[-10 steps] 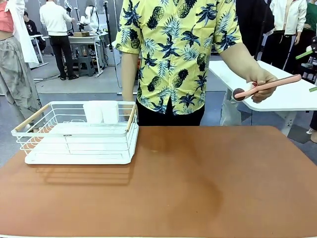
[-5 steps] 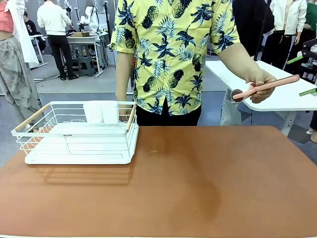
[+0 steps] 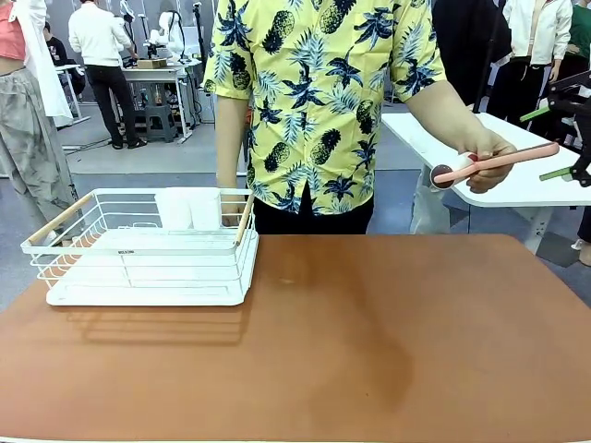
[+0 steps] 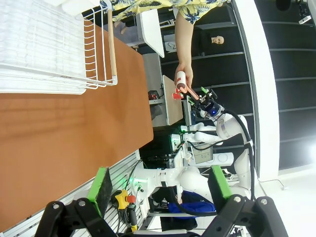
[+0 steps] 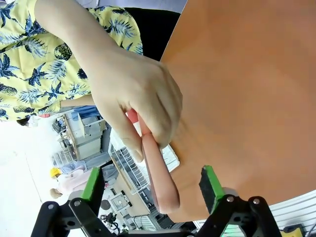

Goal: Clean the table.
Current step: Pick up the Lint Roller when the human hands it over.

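Since the person's hand (image 5: 133,94) offers the pink roller handle (image 5: 150,153) at 3 o'clock in front view, w/ the table (image 3: 369,341) spread at 6, R gripper (image 5: 151,181), jaws wide, shld close on the handle's free end, clear of the hand; L gripper (image 4: 160,185) also wide.

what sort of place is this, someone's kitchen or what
Probably a robotics lab, not a kitchen: a white robot arm reaching toward a person, a far workbench crowded with gear, and a white-topped table nearby.
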Controlling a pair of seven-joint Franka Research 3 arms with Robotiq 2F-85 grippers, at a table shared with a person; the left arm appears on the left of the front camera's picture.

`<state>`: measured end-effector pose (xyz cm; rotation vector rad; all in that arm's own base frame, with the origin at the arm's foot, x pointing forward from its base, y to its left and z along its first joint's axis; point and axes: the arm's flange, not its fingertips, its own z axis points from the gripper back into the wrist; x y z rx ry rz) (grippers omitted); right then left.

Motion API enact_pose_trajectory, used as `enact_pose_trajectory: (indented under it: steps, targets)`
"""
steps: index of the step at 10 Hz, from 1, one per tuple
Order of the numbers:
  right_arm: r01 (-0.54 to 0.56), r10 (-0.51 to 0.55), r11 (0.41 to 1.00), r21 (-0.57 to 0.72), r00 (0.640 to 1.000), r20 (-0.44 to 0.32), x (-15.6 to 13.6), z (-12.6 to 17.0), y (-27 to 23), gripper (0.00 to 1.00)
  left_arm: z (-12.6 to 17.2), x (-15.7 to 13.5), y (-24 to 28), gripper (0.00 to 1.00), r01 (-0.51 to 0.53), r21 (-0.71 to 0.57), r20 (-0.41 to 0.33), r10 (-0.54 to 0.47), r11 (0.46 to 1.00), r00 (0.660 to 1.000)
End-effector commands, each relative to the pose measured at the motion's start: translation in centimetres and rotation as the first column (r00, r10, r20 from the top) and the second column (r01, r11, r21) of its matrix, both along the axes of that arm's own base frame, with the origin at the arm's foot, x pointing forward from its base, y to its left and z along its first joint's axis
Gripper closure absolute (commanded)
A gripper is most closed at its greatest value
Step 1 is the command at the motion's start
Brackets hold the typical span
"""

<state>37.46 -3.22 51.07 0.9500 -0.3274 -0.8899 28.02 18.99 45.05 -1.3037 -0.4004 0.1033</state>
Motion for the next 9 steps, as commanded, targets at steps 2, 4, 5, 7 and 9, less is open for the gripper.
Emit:
enact_pose_trajectory:
  steps: [2, 4, 5, 7, 9]
  targets:
    - [-0.002, 0.003, 1.000, -0.010, 0.999, 0.040, 0.5, -1.4, 1.0, 0.00, 0.1, -0.1, 0.2, 0.00, 0.001, -0.008, 0.005, -0.001, 1.000, 1.000]
    - [-0.007, 0.007, 1.000, -0.007, 1.000, 0.018, 0.9, -2.1, 1.2, 0.00, 0.1, -0.1, 0.2, 0.00, 0.001, -0.008, 0.005, -0.001, 1.000, 1.000]
    - [-0.002, 0.003, 1.000, -0.009, 0.999, 0.032, 1.1, -2.2, 1.2, 0.00, 0.1, -0.1, 0.2, 0.00, 0.001, -0.008, 0.005, -0.001, 1.000, 1.000]
    - [-0.010, 0.011, 1.000, -0.013, 0.998, 0.056, 1.1, -2.4, 1.2, 0.19, 0.1, -0.1, 0.2, 0.00, 0.001, -0.008, 0.005, -0.001, 1.000, 1.000]
    - [0.006, -0.004, 1.000, -0.015, 0.997, 0.076, 1.5, -2.4, 0.8, 0.38, 0.1, -0.1, 0.2, 0.00, 0.001, -0.008, 0.005, -0.001, 1.000, 1.000]
